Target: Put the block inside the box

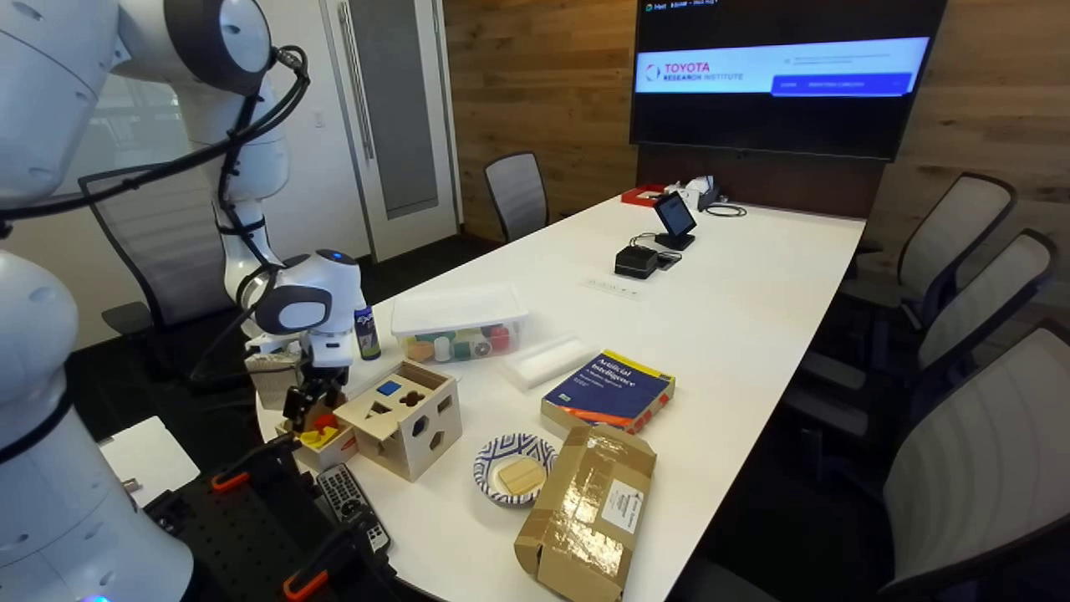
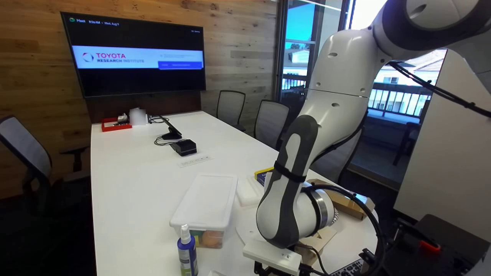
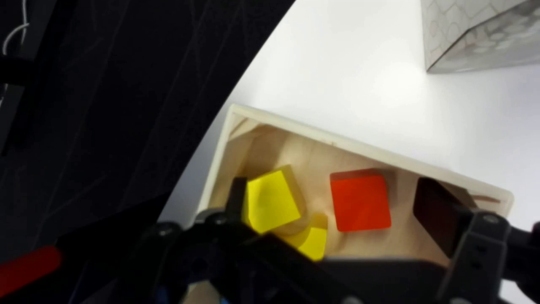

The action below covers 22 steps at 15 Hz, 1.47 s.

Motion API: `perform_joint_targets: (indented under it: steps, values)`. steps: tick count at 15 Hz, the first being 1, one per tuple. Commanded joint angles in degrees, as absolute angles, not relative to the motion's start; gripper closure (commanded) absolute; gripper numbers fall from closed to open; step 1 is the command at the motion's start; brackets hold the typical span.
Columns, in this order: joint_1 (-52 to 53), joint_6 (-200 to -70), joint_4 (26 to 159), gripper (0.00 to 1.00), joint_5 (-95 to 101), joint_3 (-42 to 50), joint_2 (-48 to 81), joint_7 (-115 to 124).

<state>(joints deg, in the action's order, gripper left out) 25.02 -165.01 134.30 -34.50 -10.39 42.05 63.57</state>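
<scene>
- Closest to the robot, the wooden tray (image 3: 363, 150), and look inside: a red block (image 3: 362, 202), a yellow block (image 3: 270, 202) and, just beside that, a curved yellow piece (image 3: 314, 244).
- Right next door, the box (image 1: 404, 451), pale wood with shaped holes; a blue piece (image 1: 389, 388) shows at its top panel, lodged or lying there, can't tell.
- Then the patterned bowl (image 1: 487, 468), a flat wooden piece (image 1: 521, 477) in it.
- Farther along the white surface (image 1: 710, 318), the clear bin (image 1: 456, 309), lid on, coloured things (image 1: 499, 336) inside.
- Over to the views: the wrist view gives us the tray's floor from above. In an exterior view the arm (image 2: 333, 73) covers most of the box, yet we get the white top of the spray bottle (image 2: 188, 255) and, beyond, windows (image 2: 297, 50).
- And the pose! Arm reaching over the surface, tool (image 3: 337, 200) pointing down at the tray, fingers (image 3: 236, 196) spread wide, red and yellow blocks between them; whether one touches the yellow, too tight to call.
</scene>
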Motion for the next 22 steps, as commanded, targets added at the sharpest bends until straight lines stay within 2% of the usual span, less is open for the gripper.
perform_joint_targets:
  steps: [1,4,6,7,12,15,22]
  values:
    - [26.3,-164.7,132.6,0.00,-32.1,-9.4,43.2,67.8]
    - [26.1,-164.6,132.4,0.00,-30.7,-9.5,43.6,69.4]
    - [26.1,-164.6,132.3,0.17,-29.8,-9.6,43.7,70.5]
    - [26.1,-164.6,132.3,0.35,-29.4,-9.7,43.7,71.1]
    - [26.4,-164.9,131.9,0.73,-28.0,-9.7,43.5,72.9]
    - [27.0,-164.9,131.8,0.92,-27.7,-9.3,43.6,74.1]
    - [26.8,-165.3,132.9,0.92,-26.6,-9.7,42.7,76.1]
